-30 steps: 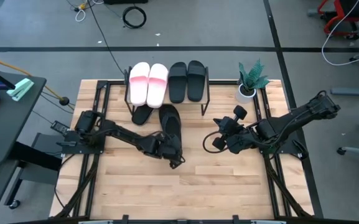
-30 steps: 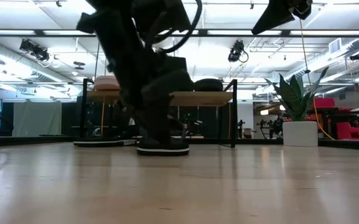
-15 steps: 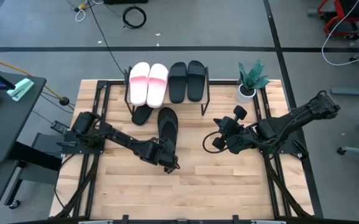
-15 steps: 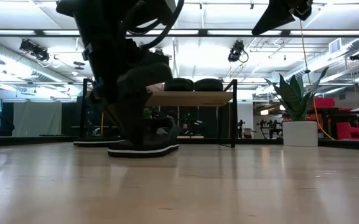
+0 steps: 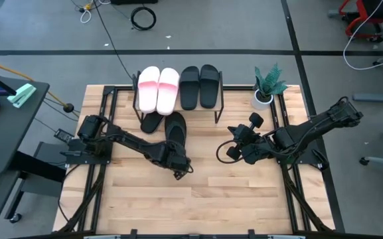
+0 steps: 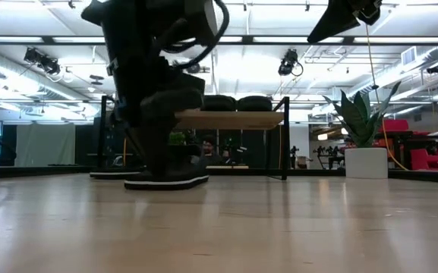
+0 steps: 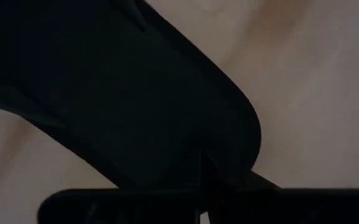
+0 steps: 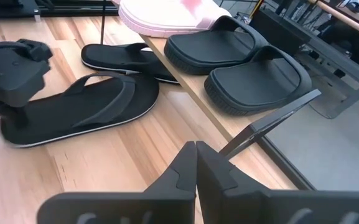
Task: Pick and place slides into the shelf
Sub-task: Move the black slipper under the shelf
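**Black sandal held at the shelf's front edge**

Black rubber fills most of the left wrist view: a black sandal (image 7: 135,106) lies flat on the wooden worktop (image 5: 244,199), its toe end just in front of the shelf (image 5: 224,99) and its heel pointing away from it. The left claw (image 5: 176,166) sits at that heel end, and the high view shows the dark arm reaching from the worktop's left side to it. Whether its fingers are clamped on the sandal or merely against it cannot be told; the wrist picture is too dark and close.

On the shelf's light top board lie four slides side by side: two pale pink slides (image 5: 158,88) on the left half and two black slides (image 5: 199,86) on the right half. A further black sandal (image 5: 151,122) lies on the worktop under the shelf's left half, partly hidden by the board, just beside the held one.

The right claw (image 8: 195,165) hovers above the worktop to the right of the shelf, well apart from it, with its fingers pressed together and nothing between them. A potted plant (image 5: 266,85) in a white pot stands just beyond the shelf's right end.
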